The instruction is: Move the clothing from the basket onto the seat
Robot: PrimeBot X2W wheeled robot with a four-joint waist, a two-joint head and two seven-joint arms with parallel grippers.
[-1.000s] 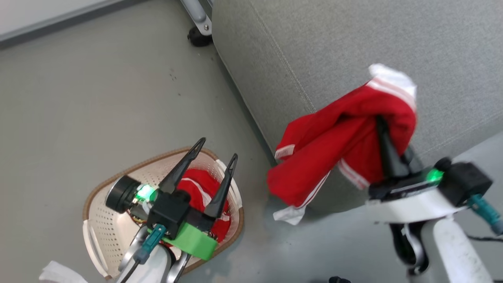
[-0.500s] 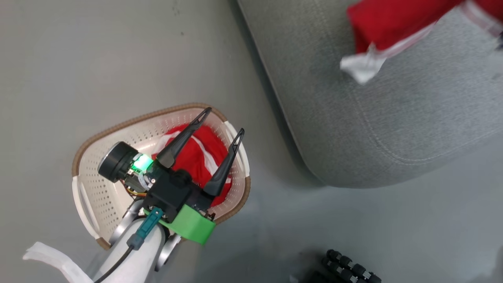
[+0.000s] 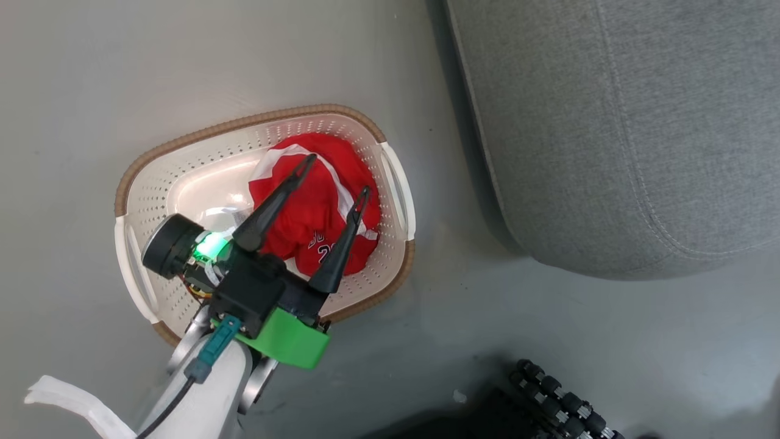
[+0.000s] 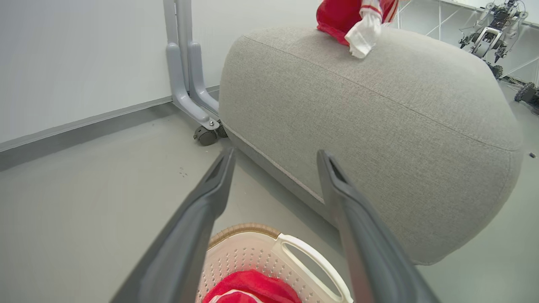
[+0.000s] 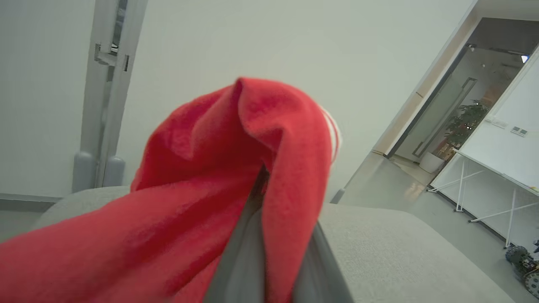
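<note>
Plainly, left gripper (image 3: pixel 339 174) gapes above jersey (image 3: pixel 311 210) in basket (image 3: pixel 244 120); right gripper (image 5: pixel 265 189) — clamped on red garment (image 5: pixel 202 189) — over seat (image 5: pixel 400 244).

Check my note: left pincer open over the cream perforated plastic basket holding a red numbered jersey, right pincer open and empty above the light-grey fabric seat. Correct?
Not empty: the right wrist view shows the right pincer shut on a red garment with white stripe trim above the light-grey fabric seat. The left pincer, cream perforated plastic basket and red numbered jersey are as noted.
</note>
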